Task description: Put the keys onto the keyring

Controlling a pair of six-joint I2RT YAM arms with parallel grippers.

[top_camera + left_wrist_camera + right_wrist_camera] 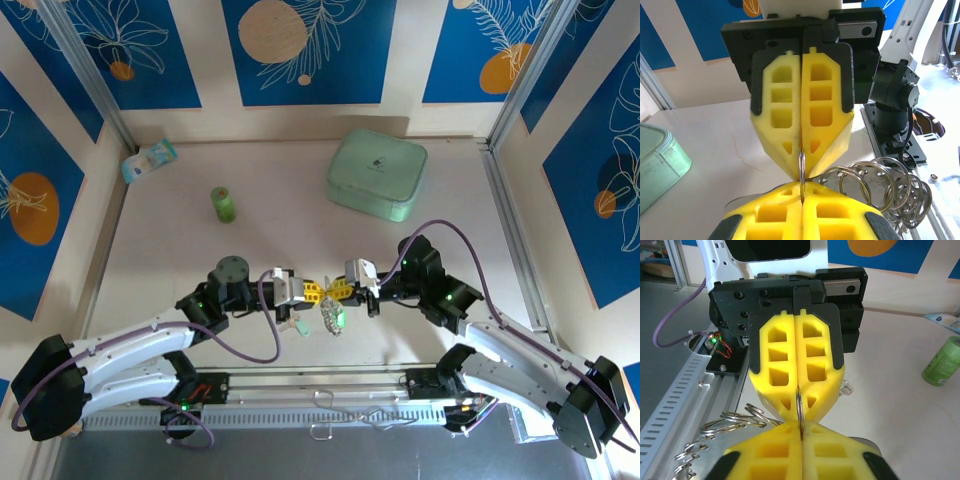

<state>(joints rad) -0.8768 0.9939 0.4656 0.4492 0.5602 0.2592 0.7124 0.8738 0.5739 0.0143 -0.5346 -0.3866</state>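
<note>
My two grippers meet tip to tip above the near middle of the table. The left gripper is shut on a thin silvery ring of the keyring, seen edge-on. The right gripper is shut on the same ring from the opposite side. More linked silver loops hang off to one side. Under the fingertips a small bunch dangles with a pale green key head. Another small pale green key lies on the table below the left gripper.
A mint-green rounded case sits at the back right. An upright green cylinder stands at the back left, with a light blue packet in the far left corner. A metal rail runs along the near edge.
</note>
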